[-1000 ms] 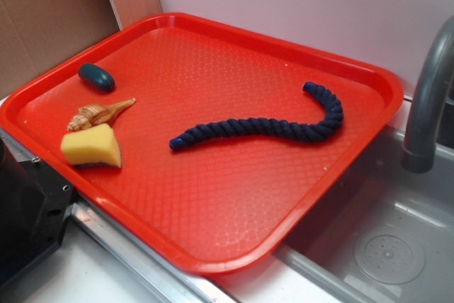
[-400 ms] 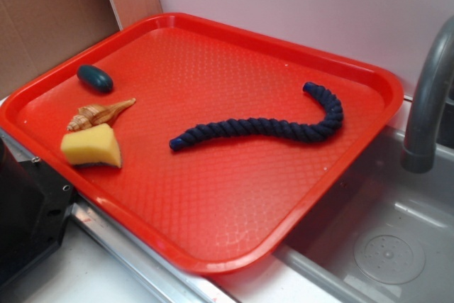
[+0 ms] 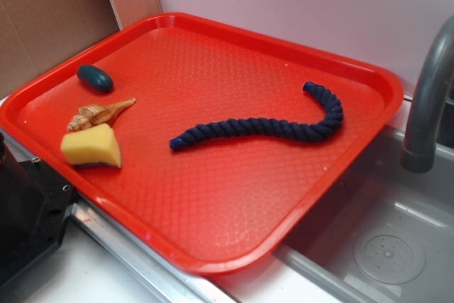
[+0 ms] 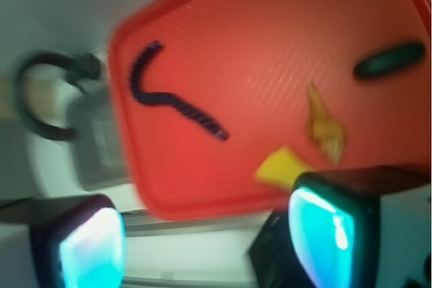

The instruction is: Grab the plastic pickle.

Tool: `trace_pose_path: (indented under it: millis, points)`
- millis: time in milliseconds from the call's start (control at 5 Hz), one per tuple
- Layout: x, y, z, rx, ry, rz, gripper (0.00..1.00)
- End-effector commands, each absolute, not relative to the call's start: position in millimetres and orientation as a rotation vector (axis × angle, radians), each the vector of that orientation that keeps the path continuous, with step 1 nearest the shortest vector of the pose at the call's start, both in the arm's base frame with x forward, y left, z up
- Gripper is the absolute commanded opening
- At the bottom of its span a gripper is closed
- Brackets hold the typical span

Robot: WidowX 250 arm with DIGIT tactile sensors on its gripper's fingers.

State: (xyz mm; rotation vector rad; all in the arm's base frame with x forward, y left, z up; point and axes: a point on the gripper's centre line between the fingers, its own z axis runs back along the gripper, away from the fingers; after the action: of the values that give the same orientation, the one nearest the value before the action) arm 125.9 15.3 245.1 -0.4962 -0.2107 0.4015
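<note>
Exterior view shows the plastic pickle (image 3: pixel 96 77) lying on its side near the far-left corner of the red tray (image 3: pixel 298 196), a small dark teal oval with a glossy skin, clear of everything around it. It looks light and rigid, and that smooth rounded surface will likely be slippery, so a pinch across its short middle, square to its long axis, seems safer than one near the tapered ends, where it could squirt out. Just in front of it sits the tan seashell (image 3: pixel 98 113), and touching the shell's near side is the yellow sponge wedge (image 3: pixel 91 147); both are close enough to crowd an approach from the front. The navy twisted rope (image 3: pixel 266 127) curls well apart toward the tray's right side. In the blurred wrist view the gripper (image 4: pixel 209 237) hangs above the tray's edge, away from the pickle (image 4: pixel 390 61), its jaws spread wide with nothing between them.
</note>
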Motion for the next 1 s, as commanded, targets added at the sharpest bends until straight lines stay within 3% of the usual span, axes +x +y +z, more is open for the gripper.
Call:
trace_pose_path:
  millis: [0,600,800]
  points:
    - [126,18,248,-0.481,-0.328,0.623,1.00]
    - [126,18,248,-0.481,-0.328,0.623,1.00]
    - [178,69,197,-0.291,-0.182,0.885,1.00]
